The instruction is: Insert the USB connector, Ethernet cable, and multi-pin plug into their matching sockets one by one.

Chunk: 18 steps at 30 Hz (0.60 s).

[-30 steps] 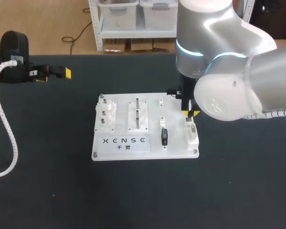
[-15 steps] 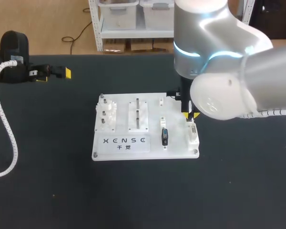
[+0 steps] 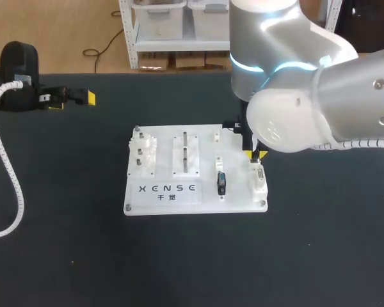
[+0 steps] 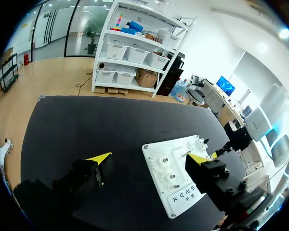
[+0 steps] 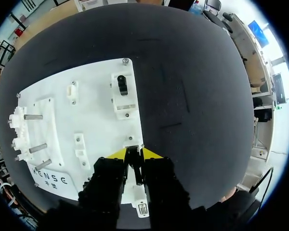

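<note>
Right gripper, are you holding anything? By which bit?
Yes: the right gripper pinches a thin dark piece by its two sides, just above the white board. Which plug it is cannot be told.

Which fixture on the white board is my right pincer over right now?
The rightmost white block, along the board's right edge; the right pincer is at its far end. The block holding a black part lies one over, leftward.
</note>
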{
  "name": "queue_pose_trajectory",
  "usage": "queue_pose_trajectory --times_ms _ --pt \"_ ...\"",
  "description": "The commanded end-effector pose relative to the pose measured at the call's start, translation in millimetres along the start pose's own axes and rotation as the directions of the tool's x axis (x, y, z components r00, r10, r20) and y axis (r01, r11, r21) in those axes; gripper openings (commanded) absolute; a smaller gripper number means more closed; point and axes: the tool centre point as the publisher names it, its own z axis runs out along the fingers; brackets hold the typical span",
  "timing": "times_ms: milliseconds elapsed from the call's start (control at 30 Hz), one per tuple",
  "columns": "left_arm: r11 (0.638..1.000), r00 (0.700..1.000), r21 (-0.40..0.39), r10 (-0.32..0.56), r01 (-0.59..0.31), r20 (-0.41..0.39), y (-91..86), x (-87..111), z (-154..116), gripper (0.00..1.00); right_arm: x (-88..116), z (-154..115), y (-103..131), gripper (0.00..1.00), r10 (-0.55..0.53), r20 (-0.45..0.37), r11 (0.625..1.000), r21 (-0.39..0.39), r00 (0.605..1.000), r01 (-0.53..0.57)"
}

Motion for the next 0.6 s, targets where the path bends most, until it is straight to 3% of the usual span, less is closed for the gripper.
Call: queue_pose_trajectory --times_ms 33,367,433,467,533,567,600 --pt "1.0 1.0 0.0 0.0 0.0 0.0 0.0 0.0 0.0 1.0 -2.5 13.0 -1.5 0.0 0.001 -0.022 1.0 0.012 1.0 -0.001" --pt "1.0 1.0 0.0 0.0 0.0 0.0 0.0 0.0 0.0 1.0 -1.8 17.6 -4.9 0.0 0.016 -0.048 1.0 0.025 0.999 -0.014" --pt "1.0 1.0 0.0 0.0 0.0 0.0 0.0 0.0 0.0 1.0 -1.4 16.2 -5.4 0.2 0.014 -0.044 1.0 0.027 0.999 -0.013" --pt "1.0 1.0 0.0 0.0 0.0 0.0 0.0 0.0 0.0 1.0 -1.4 15.7 -5.7 0.24 0.013 -0.038 1.0 0.026 0.999 -0.012" --pt "1.0 1.0 0.0 0.0 0.0 0.0 0.0 0.0 0.0 1.0 -0.9 11.7 -6.4 0.93 0.009 -0.022 1.0 0.027 1.0 -0.008" --pt "1.0 1.0 0.0 0.0 0.0 0.0 0.0 0.0 0.0 1.0 -0.7 10.3 -6.5 1.0 0.008 -0.018 1.0 0.025 1.0 -0.008" --pt "1.0 1.0 0.0 0.0 0.0 0.0 0.0 0.0 0.0 1.0 -0.4 8.1 -7.0 1.0 0.008 -0.012 1.0 0.026 1.0 -0.008"
